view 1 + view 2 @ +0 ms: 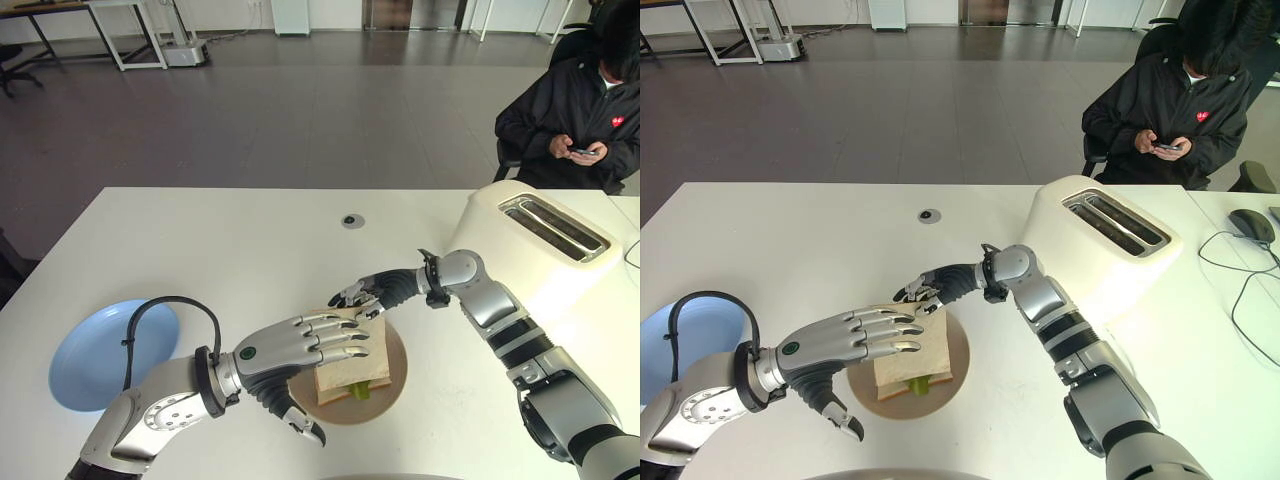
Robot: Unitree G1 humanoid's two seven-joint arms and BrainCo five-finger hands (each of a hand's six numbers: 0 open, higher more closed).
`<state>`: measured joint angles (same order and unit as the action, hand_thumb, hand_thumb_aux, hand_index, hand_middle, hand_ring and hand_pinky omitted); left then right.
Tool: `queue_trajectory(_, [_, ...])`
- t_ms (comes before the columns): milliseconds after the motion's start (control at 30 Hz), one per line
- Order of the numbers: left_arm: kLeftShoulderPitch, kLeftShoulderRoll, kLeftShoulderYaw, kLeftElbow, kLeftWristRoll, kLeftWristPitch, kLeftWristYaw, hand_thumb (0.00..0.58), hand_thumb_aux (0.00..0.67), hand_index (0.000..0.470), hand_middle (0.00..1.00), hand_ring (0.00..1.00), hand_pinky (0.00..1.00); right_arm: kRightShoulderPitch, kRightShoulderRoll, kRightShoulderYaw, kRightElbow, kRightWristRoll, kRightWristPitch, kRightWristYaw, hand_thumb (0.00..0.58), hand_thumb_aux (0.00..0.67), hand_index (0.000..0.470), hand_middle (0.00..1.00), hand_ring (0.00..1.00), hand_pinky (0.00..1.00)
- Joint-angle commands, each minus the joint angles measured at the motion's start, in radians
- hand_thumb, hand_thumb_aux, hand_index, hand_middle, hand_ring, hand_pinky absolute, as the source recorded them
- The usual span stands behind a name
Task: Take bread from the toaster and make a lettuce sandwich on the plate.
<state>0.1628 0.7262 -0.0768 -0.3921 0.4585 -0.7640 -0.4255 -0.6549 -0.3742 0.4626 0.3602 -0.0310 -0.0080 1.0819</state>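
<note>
left eye view first: i'm looking down on a white table (220, 250) with a small round cap (352, 221) set into its middle, and beyond its far edge a wide grey floor (300, 110) runs back to a metal frame (120, 40) by the wall. the sandwich (350, 378) lies on a brown plate (392, 385) near my edge of the table, with a bit of green lettuce (360, 391) peeking out from its near side. my left hand (300, 350) sits over the left part of the sandwich, fingers stretched out long and nearly flat, holding nothing, thumb hanging below. my right hand (362, 296) is at the far side of the plate, fingers mostly open just over the far corner of the top slice (925, 345). the white toaster (520, 250) stands at the right of the table, well apart from the plate. a blue plate (90, 360) lies to my left. in the right eye view a grey cable (1230, 260) trails past the toaster toward a mouse (1252, 225).
</note>
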Motion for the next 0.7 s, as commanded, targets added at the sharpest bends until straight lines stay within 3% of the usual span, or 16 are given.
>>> queue_trajectory(33, [0.011,0.021,-0.016,0.027,-0.017,0.008,-0.024,0.0,0.0,0.0,0.0,0.0,0.0,0.031,0.0,0.02,0.028,-0.046,-0.051,-0.013,0.58,0.67,0.47,0.0,0.0,0.0])
queue_trajectory(400, [-0.071,-0.016,-0.158,0.254,0.08,0.015,-0.038,0.0,0.0,0.0,0.0,0.0,0.0,0.037,0.002,0.002,0.138,-0.1,-0.187,-0.103,0.58,0.667,0.468,0.0,0.0,0.0])
queue_trajectory(500, [-0.076,-0.014,-0.183,0.334,0.059,0.011,-0.04,0.0,0.0,0.0,0.0,0.0,0.0,0.048,-0.004,-0.012,0.134,-0.112,-0.226,-0.139,0.559,0.544,0.382,0.0,0.0,0.0])
queue_trajectory(567, [-0.09,-0.02,-0.204,0.386,0.053,0.011,-0.043,0.0,0.0,0.0,0.0,0.0,0.0,0.065,-0.013,-0.033,0.116,-0.112,-0.244,-0.165,0.487,0.402,0.282,0.0,0.0,0.0])
queue_trajectory(600, [-0.095,-0.023,-0.213,0.413,0.056,0.009,-0.039,0.0,0.0,0.0,0.0,0.0,0.0,0.068,-0.019,-0.043,0.113,-0.122,-0.263,-0.192,0.268,0.179,0.125,0.0,0.0,0.0])
queue_trajectory(633, [-0.099,-0.026,-0.224,0.438,0.054,0.004,-0.034,0.0,0.0,0.0,0.0,0.0,0.0,0.058,-0.03,-0.06,0.121,-0.158,-0.3,-0.26,0.0,0.0,0.0,0.0,0.0,0.0])
queue_trajectory(700, [-0.109,-0.039,-0.247,0.477,0.03,-0.012,-0.028,0.0,0.0,0.0,0.0,0.0,0.0,0.038,-0.063,-0.107,0.117,-0.213,-0.373,-0.385,0.0,0.0,0.0,0.0,0.0,0.0])
